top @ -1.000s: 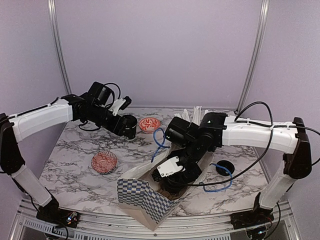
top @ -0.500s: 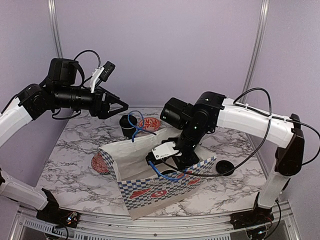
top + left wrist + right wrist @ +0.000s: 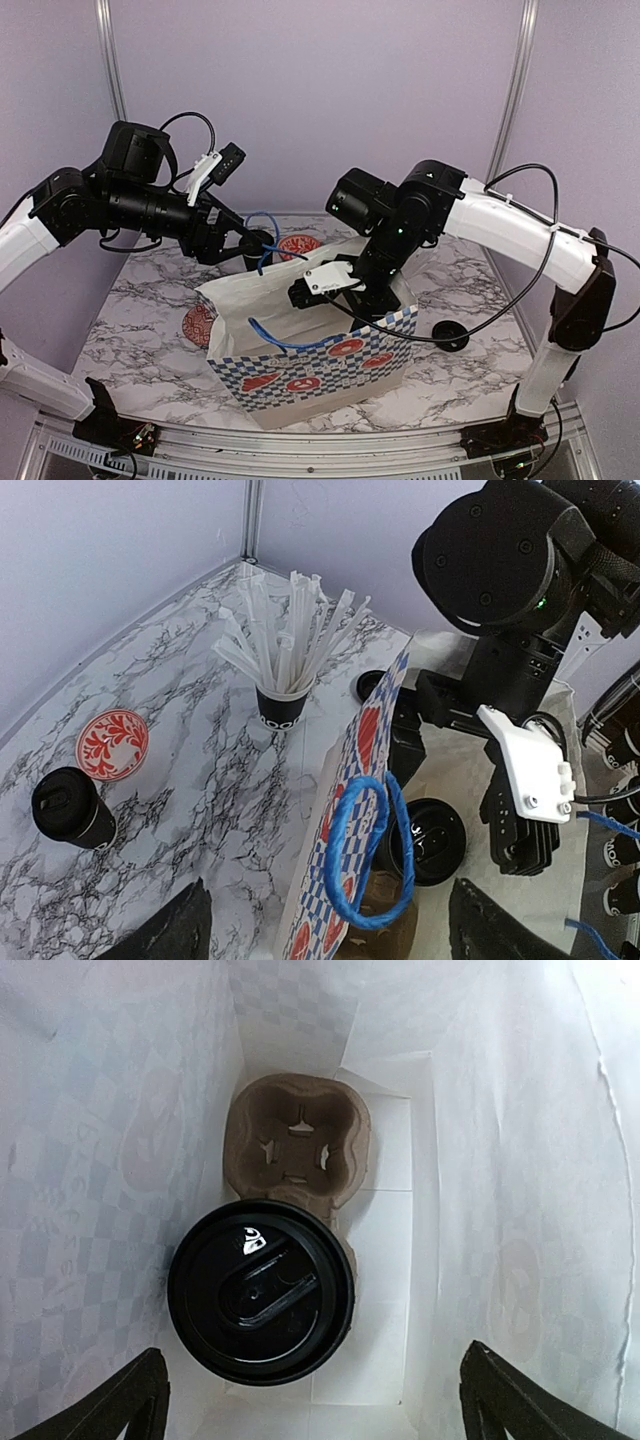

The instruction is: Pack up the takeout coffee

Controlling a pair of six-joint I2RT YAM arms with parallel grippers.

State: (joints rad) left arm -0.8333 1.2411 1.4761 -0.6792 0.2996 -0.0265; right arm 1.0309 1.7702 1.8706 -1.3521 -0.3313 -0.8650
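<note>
Looking into the paper bag (image 3: 310, 370), we see one takeout coffee (image 3: 260, 1305) seated in the carrier tray (image 3: 300, 1140), lower left of the right wrist view, with the right end effector (image 3: 315, 1395) spread wide and empty above it, likely ready to lift clear. The left end effector (image 3: 335, 925), open and empty too, hovers by the blue handle (image 3: 365, 850), probably guarding the bag's mouth. The second coffee (image 3: 70, 805) stands on the worktop (image 3: 200, 780) at the left wrist view's left edge.
</note>
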